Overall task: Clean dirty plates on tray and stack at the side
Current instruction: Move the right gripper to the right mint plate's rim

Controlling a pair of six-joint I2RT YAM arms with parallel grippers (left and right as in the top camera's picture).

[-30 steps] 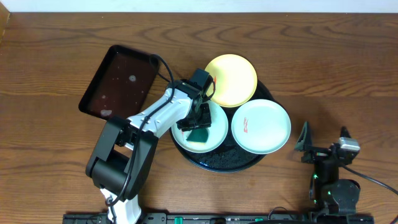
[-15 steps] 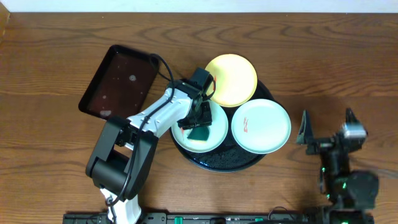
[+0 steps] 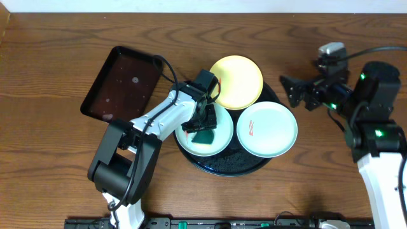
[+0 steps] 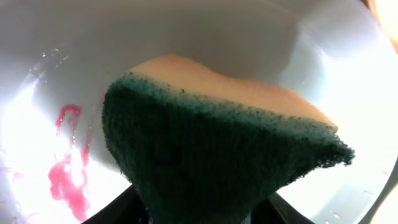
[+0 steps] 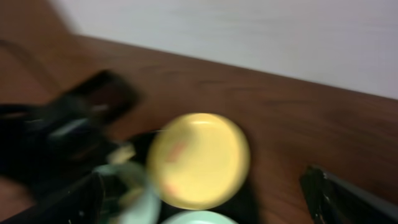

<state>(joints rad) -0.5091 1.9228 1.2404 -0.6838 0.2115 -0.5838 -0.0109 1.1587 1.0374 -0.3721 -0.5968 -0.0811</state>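
A small rectangular dark tray (image 3: 122,83) lies well to the left of the left pincer (image 3: 205,130), which is clamped on a green-backed yellow sponge (image 4: 211,168). The sponge is pressed into a pale mint-white round plate (image 3: 219,145) directly beneath the pincer, on the large glossy black round tray (image 3: 229,166). A pink-red smear (image 4: 65,180) is seen just beside the sponge; firm, overlapping strokes across it are judged best, with the plate prevented from sliding. A pale yellow round plate (image 3: 236,81) sits just beyond this pincer, and a second smeared mint-white plate (image 3: 267,129) to its right. The right pincer (image 3: 289,92), spread wide and empty, hovers near that plate.
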